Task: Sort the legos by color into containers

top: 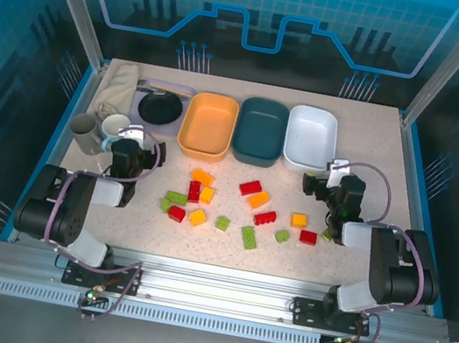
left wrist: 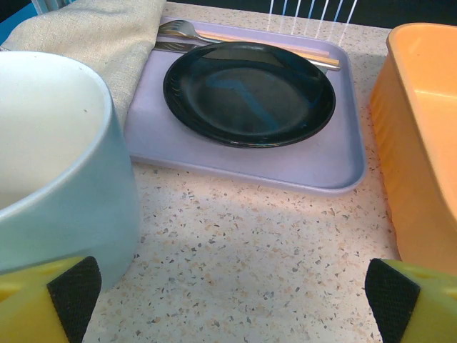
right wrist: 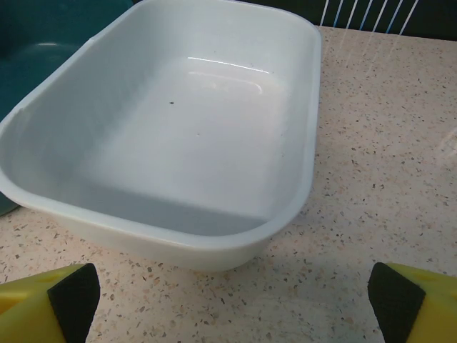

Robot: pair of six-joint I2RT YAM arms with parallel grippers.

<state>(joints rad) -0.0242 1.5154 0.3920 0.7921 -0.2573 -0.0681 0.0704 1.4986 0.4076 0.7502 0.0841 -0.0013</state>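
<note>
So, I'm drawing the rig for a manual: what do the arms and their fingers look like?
The left arm and right arm are black and light-grey jointed segments with greyish-purple cables looping along them. The fingers are yellow plastic with black pads.

The left gripper (left wrist: 232, 306) has its pads (left wrist: 73, 294) cropped by the lower edge, so just their tips are visible. To its left the light-blue mug (left wrist: 50, 164) runs off the frame, and to its right the orange tub (left wrist: 421, 143) does too. Ahead, a fork (left wrist: 178, 28) and two pale sticks (left wrist: 221, 36) lie partly hidden behind the black dish (left wrist: 248, 93). Left of the right gripper (right wrist: 228, 304), the teal tub (right wrist: 28, 57) is cropped to a corner. From above, a green lego (top: 327, 235) sits half hidden by the right arm (top: 376, 251).
</note>
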